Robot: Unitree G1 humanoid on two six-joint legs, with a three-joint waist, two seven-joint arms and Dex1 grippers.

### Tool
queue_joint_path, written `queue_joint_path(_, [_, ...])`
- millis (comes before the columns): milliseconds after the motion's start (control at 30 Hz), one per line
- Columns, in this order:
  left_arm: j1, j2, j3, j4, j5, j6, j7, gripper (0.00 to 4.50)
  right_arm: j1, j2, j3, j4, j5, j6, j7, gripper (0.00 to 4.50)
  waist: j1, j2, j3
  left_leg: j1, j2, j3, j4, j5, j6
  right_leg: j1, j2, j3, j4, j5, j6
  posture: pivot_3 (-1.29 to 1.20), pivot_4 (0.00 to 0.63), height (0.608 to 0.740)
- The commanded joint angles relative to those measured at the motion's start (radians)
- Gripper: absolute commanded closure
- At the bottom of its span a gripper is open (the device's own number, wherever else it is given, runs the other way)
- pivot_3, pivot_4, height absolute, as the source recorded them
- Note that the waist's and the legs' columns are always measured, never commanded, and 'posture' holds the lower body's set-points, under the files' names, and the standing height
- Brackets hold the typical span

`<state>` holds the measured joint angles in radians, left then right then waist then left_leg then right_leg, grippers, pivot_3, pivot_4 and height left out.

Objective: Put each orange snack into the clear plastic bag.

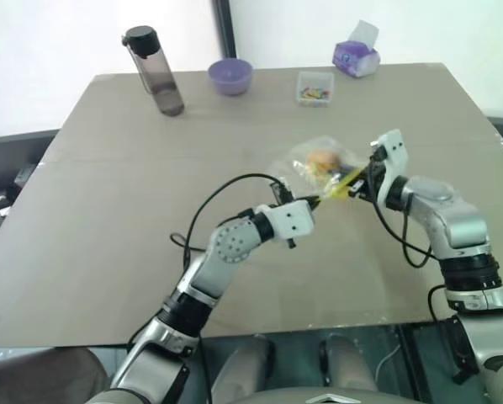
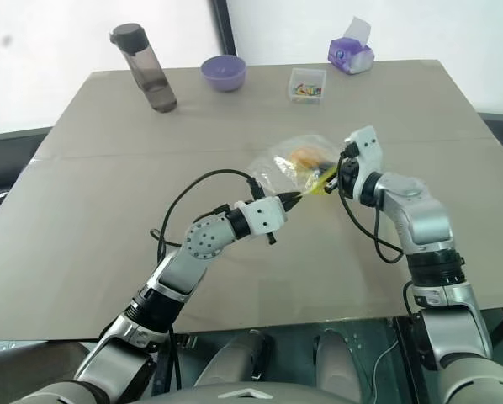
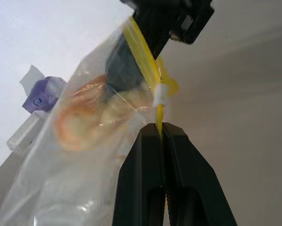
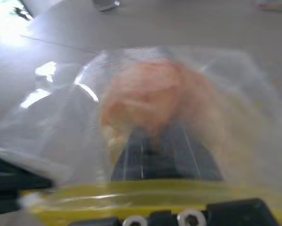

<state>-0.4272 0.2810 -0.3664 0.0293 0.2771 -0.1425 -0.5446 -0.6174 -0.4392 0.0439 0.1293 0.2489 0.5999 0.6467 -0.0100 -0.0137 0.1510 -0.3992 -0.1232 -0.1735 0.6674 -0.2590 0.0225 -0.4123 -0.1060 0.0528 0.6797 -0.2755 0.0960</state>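
Above the tan tabletop (image 1: 108, 210), the black-fingered left (image 2: 295, 198) gripper is clamping the crinkly clear plastic bag's (image 2: 285, 160) yellow seal strip (image 3: 143, 52), the right one holding the round orange snack (image 2: 303, 156) inside, so releasing it probably follows.

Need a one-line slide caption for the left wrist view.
Left gripper shut on the yellow seal strip of the clear plastic bag, an orange snack inside.

My left pincer (image 3: 161, 134): fingers pressed together, yellow seal strip (image 3: 141, 52) of clear plastic bag (image 2: 295, 164) pinched at tips. Left forearm stretched forward over table, pointing roughly level toward right. My right pincer (image 2: 334, 178): closed on orange snack inside bag, angled slightly down toward left pincer. Pincers near each other, bag hanging between them.
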Motion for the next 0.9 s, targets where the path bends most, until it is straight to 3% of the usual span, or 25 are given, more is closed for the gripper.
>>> queue_joint_path(33, [0.006, -0.01, -0.017, -0.045, -0.013, -0.015, -0.009, 4.5, -0.016, 0.025, -0.023, -0.033, 0.029, -0.003, 0.0, 4.47, -0.005, 0.0, 0.0, 0.0, 0.0, 0.0, 0.0, 0.0, 0.0, 0.0, 0.0, 0.0, 0.0, 0.0, 0.0, 0.0, 0.15, 0.74])
queue_joint_path(133, [0.011, -0.014, -0.019, -0.052, -0.013, -0.01, -0.009, 4.5, -0.013, 0.029, -0.016, -0.04, 0.026, -0.008, 0.009, 4.47, -0.008, 0.0, 0.0, 0.0, 0.0, 0.0, -0.002, 0.0, 0.0, -0.001, 0.0, 0.001, -0.001, 0.0, 0.0, 0.0, 0.15, 0.74])
queue_joint_path(200, [0.013, -0.017, -0.018, -0.054, -0.013, -0.007, -0.006, 4.5, -0.011, 0.016, 0.004, -0.046, 0.023, 0.018, 0.031, 3.65, -0.007, 0.0, 0.0, 0.0, 0.0, 0.0, -0.002, 0.0, 0.0, -0.001, 0.0, 0.0, -0.001, 0.0, 0.0, 0.0, 0.15, 0.74])
queue_joint_path(233, [0.012, -0.018, -0.017, -0.054, -0.014, -0.005, -0.003, 4.5, -0.01, 0.014, 0.008, -0.047, 0.021, 0.018, 0.038, 3.45, -0.007, 0.0, 0.0, 0.0, 0.0, 0.0, -0.002, 0.0, 0.0, -0.001, 0.0, 0.0, -0.001, 0.0, 0.0, 0.0, 0.15, 0.74])
queue_joint_path(400, [0.013, -0.03, 0.025, -0.044, -0.031, 0.045, 0.031, 4.5, 0.0, -0.01, 0.005, -0.06, -0.008, -0.041, 0.039, 1.17, -0.007, 0.0, 0.0, 0.0, 0.0, 0.0, -0.001, 0.0, 0.0, -0.001, 0.0, 0.0, 0.0, 0.0, 0.0, 0.0, 0.15, 0.74])
queue_joint_path(667, [-0.004, -0.073, 0.105, -0.052, -0.094, 0.14, 0.069, 4.5, 0.056, -0.152, -0.027, -0.221, 0.063, -0.012, 0.172, 1.17, -0.004, 0.0, 0.0, 0.0, 0.0, 0.0, -0.001, 0.0, 0.0, 0.0, 0.0, 0.0, -0.001, 0.0, 0.0, 0.0, 0.15, 0.74])
queue_joint_path(800, [-0.011, -0.096, 0.124, -0.06, -0.131, 0.167, 0.077, 4.5, 0.114, -0.254, -0.062, -0.258, 0.076, -0.136, 0.286, 1.17, 0.001, 0.0, 0.0, -0.001, 0.0, 0.0, -0.001, 0.0, 0.0, 0.0, 0.0, 0.0, -0.001, 0.0, 0.0, 0.0, 0.15, 0.74])
queue_joint_path(900, [-0.01, -0.093, 0.116, -0.059, -0.125, 0.164, 0.075, 4.5, 0.112, -0.269, -0.064, -0.208, 0.027, -0.197, 0.244, 1.17, -0.004, 0.0, 0.0, 0.0, 0.0, 0.001, -0.001, 0.0, 0.0, 0.0, 0.0, 0.0, -0.001, 0.0, 0.0, 0.0, 0.15, 0.74])
